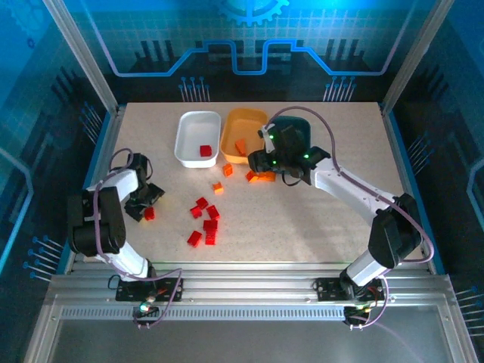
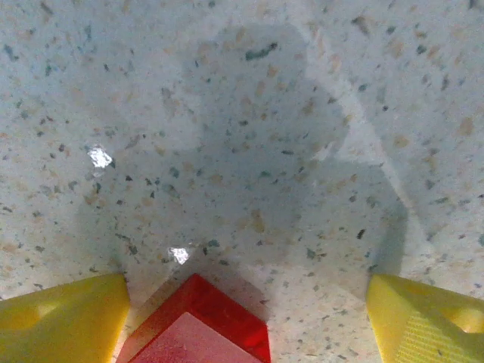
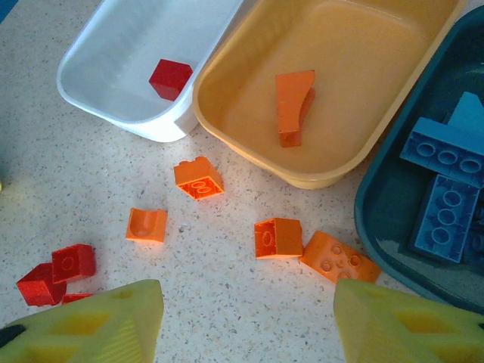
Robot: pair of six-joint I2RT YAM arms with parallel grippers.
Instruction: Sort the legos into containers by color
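Red brick (image 2: 193, 329) lies on the table (image 2: 249, 151) between the fingers of the left gripper (image 2: 243, 302), which is spread open and set low over it; nothing is held yet. The brick is seen off-centre, close to one finger (image 2: 64, 321) and well clear of the other, and turned corner-on to both.

Judgement: the wrist should be shifted until the brick is centred and turned so that flat faces are met before the jaws are closed; otherwise the brick may be pushed aside or twisted out.

More red bricks (image 1: 204, 223) are scattered mid-table. The white tub (image 1: 184, 140), with one red lego (image 3: 169, 78) inside, is judged the drop point. Beside it, one orange piece (image 3: 293, 106) is held in the orange tub (image 3: 227, 113). Four orange bricks (image 3: 277, 237) lie just in front of that tub, below the right gripper (image 3: 242, 325), which is open and empty. Blue bricks (image 3: 446, 189) are found in the teal tub (image 3: 374, 204).
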